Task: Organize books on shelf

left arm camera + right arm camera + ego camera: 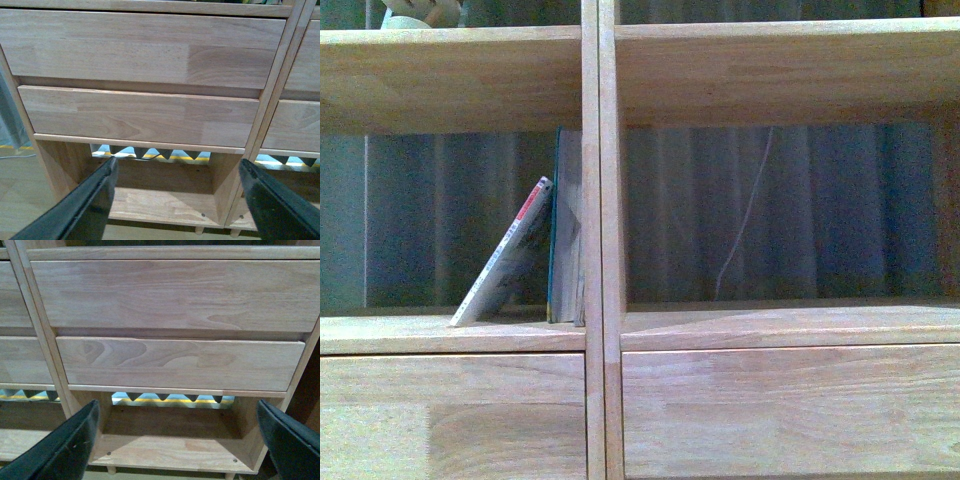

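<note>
In the front view, the thin white paperback [510, 255] with a red-marked spine leans tilted against the taller teal-blue book [565, 235]. The blue book stands upright against the central divider [600, 240] of the light-wood shelf [450, 75], in the left open compartment. Neither arm shows in the front view. My left gripper [175, 172] is open and empty, low in front of the left drawer fronts [140, 47]. My right gripper [177, 412] is open and empty, low in front of the right drawer fronts [175, 292]. The books are out of both wrist views.
The right open compartment [780, 210] holds no books; a thin pale cord [745, 220] hangs behind it. A beige object [420, 12] sits on the upper left shelf. Low open compartments [160, 195] lie under the drawers in both wrist views [170, 440].
</note>
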